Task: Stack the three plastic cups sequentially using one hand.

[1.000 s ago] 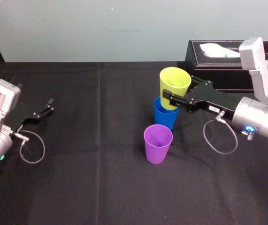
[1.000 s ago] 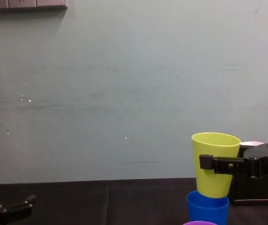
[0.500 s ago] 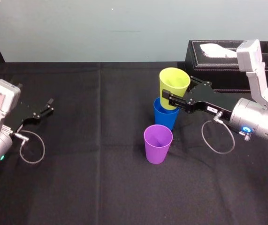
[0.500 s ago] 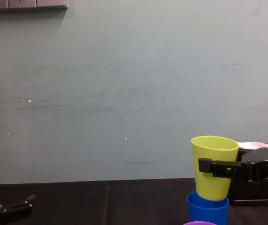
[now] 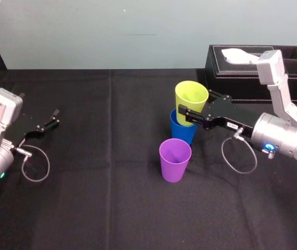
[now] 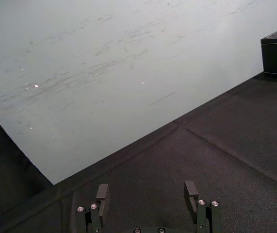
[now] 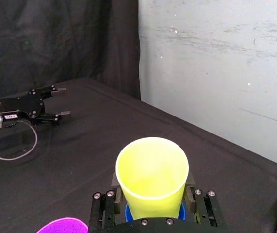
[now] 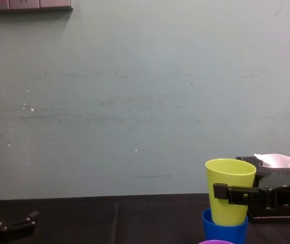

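Note:
My right gripper is shut on the yellow-green cup, holding it upright with its base sunk partly into the blue cup standing on the black table. The chest view gives the same stack from the side: yellow-green cup in the blue cup, with the right gripper across it. In the right wrist view the yellow-green cup sits between the fingers of the right gripper, the blue cup's rim below. The purple cup stands alone in front. My left gripper rests open at the far left.
A black leather tissue box with white tissue stands at the back right, just behind my right arm. A cable loop hangs off the right wrist. A pale wall rises behind the table. Bare black cloth spreads between the cups and the left arm.
The right gripper has lowered the yellow-green cup, whose base has gone from the blue cup's rim down into it. The left arm has stayed still.

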